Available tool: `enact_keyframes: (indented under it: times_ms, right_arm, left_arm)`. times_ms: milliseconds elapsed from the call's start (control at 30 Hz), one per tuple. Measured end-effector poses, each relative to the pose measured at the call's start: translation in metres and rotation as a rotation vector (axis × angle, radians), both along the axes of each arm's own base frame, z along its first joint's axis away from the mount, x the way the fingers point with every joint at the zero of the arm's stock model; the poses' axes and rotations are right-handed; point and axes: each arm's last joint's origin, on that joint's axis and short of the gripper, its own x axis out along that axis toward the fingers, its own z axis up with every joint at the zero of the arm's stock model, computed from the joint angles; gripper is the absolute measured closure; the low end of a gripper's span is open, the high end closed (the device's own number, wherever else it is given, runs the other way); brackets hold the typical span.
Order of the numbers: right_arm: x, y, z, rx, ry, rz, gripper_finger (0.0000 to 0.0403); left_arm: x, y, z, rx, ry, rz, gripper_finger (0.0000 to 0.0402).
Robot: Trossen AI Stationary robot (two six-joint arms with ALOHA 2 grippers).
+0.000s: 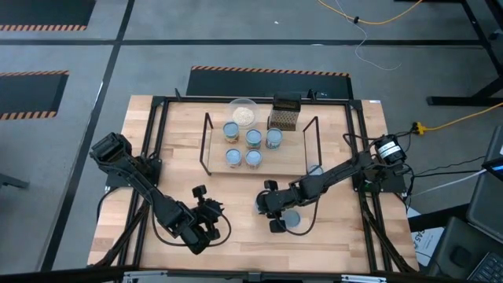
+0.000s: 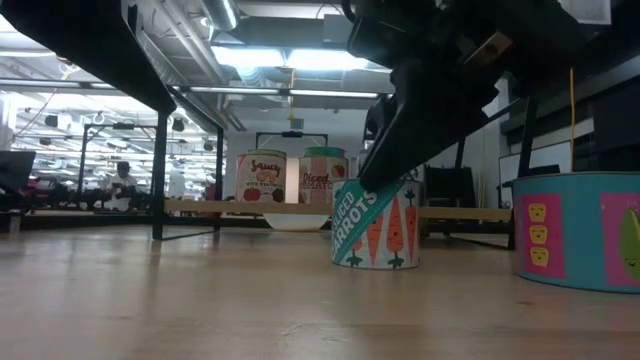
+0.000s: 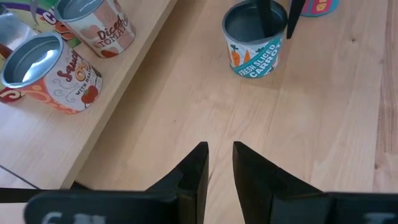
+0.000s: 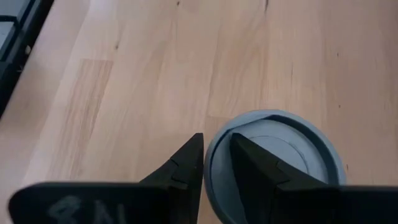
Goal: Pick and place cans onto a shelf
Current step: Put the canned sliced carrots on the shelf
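Right gripper (image 1: 277, 216): low over the front of the table (image 1: 346, 236), its two fingers straddling the rim of the carrots can (image 3: 255, 38), one finger inside, one outside, not yet closed on the wall. The right wrist view shows the can's grey rim between the two dark fingers (image 4: 186, 163). The left wrist view gives the label, with the right arm's fingers dipping into the open top. The low view shows this can (image 2: 375, 225) standing upright on the wood, with another can (image 2: 580, 230), teal with pink panels, near it.

Left gripper (image 1: 206, 224): near the table's front edge, left of the right gripper; fingers a narrow gap apart, nothing between them, bare wood beneath.

Shelf (image 1: 295, 161): light board, wire ends, at mid-table. The high view counts five cans (image 1: 253, 138) on it; the left wrist view reads two of them as diced tomatoes and Saucy O's.

Behind the shelf: clear bowl (image 1: 243, 112), dark mesh box (image 1: 284, 114).
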Motion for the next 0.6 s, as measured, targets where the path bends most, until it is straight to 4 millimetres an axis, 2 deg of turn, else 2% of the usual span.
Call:
enact_keyframes:
  times_ms: [167, 333, 600]
  right_arm:
    - [0.0, 0.0, -0.001, -0.003, 0.004, 0.002, 0.0331]
    - [0.0, 0.0, -0.001, -0.008, 0.008, 0.011, 0.0388]
    - [-0.015, 0.001, 0.014, -0.083, 0.038, 0.124, 0.0397]
  left_arm:
    - [0.0, 0.0, 0.0, 0.0, 0.0, 0.0, 0.0335]
    - [0.0, 0.0, 0.0, -0.001, 0.0, 0.0, 0.0335]
    - [0.0, 0.0, 0.0, -0.003, -0.004, 0.0, 0.0335]
